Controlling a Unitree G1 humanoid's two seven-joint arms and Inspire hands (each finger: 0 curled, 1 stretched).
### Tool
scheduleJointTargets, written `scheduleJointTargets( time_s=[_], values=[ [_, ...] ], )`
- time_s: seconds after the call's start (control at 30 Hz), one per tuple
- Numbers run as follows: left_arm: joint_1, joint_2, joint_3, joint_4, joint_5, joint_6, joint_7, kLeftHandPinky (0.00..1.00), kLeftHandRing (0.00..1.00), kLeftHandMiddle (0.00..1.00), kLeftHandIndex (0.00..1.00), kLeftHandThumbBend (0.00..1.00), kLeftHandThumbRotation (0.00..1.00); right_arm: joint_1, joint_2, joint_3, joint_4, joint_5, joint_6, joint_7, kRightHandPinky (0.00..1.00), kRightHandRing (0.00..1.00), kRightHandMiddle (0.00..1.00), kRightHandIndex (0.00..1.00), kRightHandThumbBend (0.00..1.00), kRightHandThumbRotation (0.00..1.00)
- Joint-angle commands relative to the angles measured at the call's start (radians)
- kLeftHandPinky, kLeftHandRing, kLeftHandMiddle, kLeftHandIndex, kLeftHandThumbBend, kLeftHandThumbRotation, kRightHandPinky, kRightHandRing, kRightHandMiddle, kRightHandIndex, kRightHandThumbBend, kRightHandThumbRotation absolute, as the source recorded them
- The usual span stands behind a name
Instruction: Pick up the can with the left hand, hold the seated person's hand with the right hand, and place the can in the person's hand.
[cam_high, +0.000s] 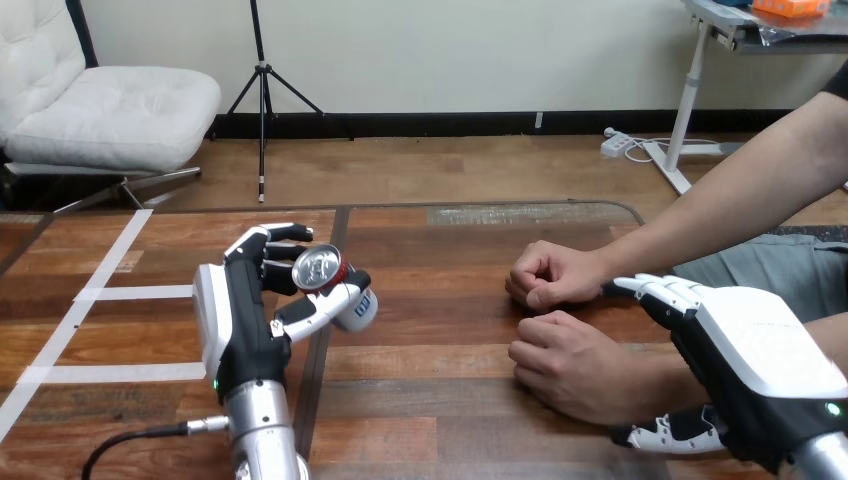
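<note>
left hand (240, 310) sits at the view's left, off the table (430, 410), clamped on the can (330, 280): fingers curl round its far side and the thumb presses the near side. can is tilted w/ its silver top facing up and toward the camera, its lower end poking out to the right of the thumb, clear of the wood. right hand (750, 350) is at the view's lower right, wide open over the person's wrist (645, 385): its fingers (655, 290) reach over the far side and its thumb (675, 432) is at the near side. that wrist belongs to the person's near hand (565, 365), a loose fist, knuckles down on the table. person's far hand (550, 275), also a fist, rests just beyond it, close to the robot's fingertips. can and both person's hands are well apart. white tape strips (120, 372) lie on the table's left part.
</note>
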Motion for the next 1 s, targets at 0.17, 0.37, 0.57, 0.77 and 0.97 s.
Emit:
scheduleJointTargets(
  time_s=[0.17, 0.37, 0.57, 0.77, 0.97],
  values=[
    [0.004, -0.008, 0.004, -0.107, 0.007, -0.066, -0.021, 0.48, 0.44, 0.46, 0.55, 0.74, 0.00, -0.078, -0.056, -0.004, -0.064, -0.046, 0.060, 0.079, 0.82, 0.84, 0.84, 0.81, 0.93, 0.00],
    [0.022, -0.012, 0.006, -0.122, 0.007, -0.080, -0.036, 0.49, 0.44, 0.46, 0.55, 0.74, 0.00, -0.090, -0.065, 0.003, -0.070, -0.067, 0.089, 0.120, 0.80, 0.83, 0.83, 0.80, 0.95, 0.00],
    [0.034, -0.012, 0.009, -0.132, 0.008, -0.094, -0.045, 0.48, 0.44, 0.47, 0.55, 0.74, 0.00, -0.104, -0.073, 0.011, -0.082, -0.090, 0.118, 0.171, 0.79, 0.83, 0.83, 0.79, 0.96, 0.00],
    [0.044, -0.013, 0.011, -0.141, 0.009, -0.105, -0.051, 0.48, 0.44, 0.47, 0.55, 0.74, 0.00, -0.119, -0.079, 0.016, -0.083, -0.110, 0.135, 0.205, 0.79, 0.82, 0.83, 0.79, 0.96, 0.00],
    [0.053, -0.017, 0.015, -0.153, 0.010, -0.111, -0.053, 0.48, 0.44, 0.47, 0.55, 0.74, 0.00, -0.138, -0.093, 0.026, -0.065, -0.135, 0.142, 0.226, 0.78, 0.82, 0.82, 0.78, 0.95, 0.00]
  ],
)
